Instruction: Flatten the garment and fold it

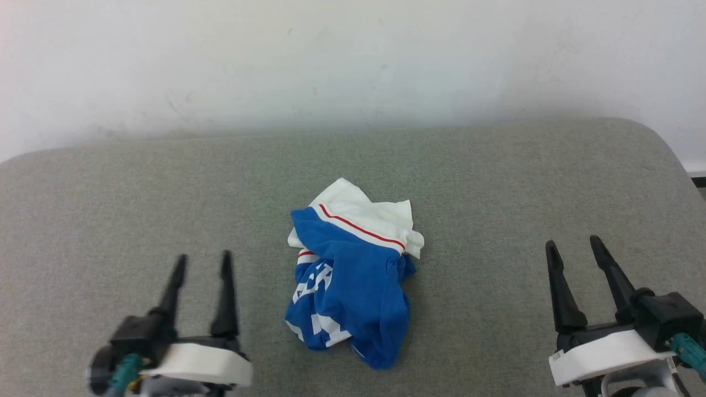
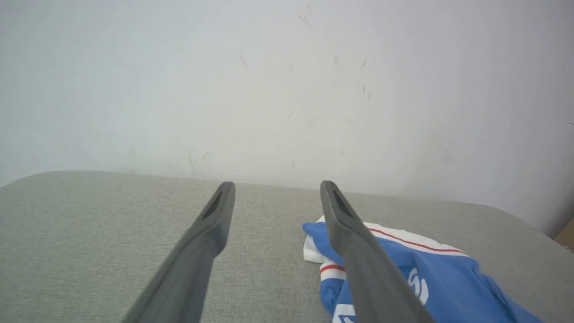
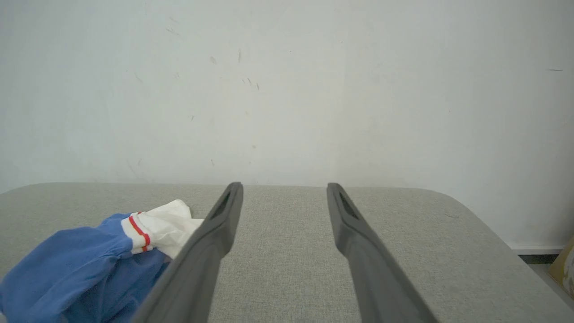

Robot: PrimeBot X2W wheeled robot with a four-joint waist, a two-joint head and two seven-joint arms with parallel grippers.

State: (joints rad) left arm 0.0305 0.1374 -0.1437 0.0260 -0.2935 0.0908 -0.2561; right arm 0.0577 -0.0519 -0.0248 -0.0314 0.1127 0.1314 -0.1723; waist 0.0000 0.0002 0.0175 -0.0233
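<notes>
The shirt [image 1: 353, 275] lies in a crumpled heap on the table [image 1: 110, 187], a flat top with rounded corners covered in grey-green woven cloth with a fine, felt-like grain. The shirt is thin blue jersey bunched into soft folds, with a white part at its far end. A white band with a thin red stripe runs slantwise where blue meets white. A second short bit of red-striped trim shows at the heap's left edge. White block print sits on the blue at the shirt's left side, but it is folded into the creases and cannot be read.

The left gripper [image 1: 203, 255] hangs to the left of the shirt, clear of it, with its two long, tapering dark fingers spread apart and nothing between them. The right gripper [image 1: 573, 241] is well to the right of the shirt, its fingers likewise splayed wide and empty. Each pair of fingers rises from a black mount on a white shell. Beyond the shirt stands a pale, matt wall [image 1: 331, 66] flecked with small dark scuffs.
</notes>
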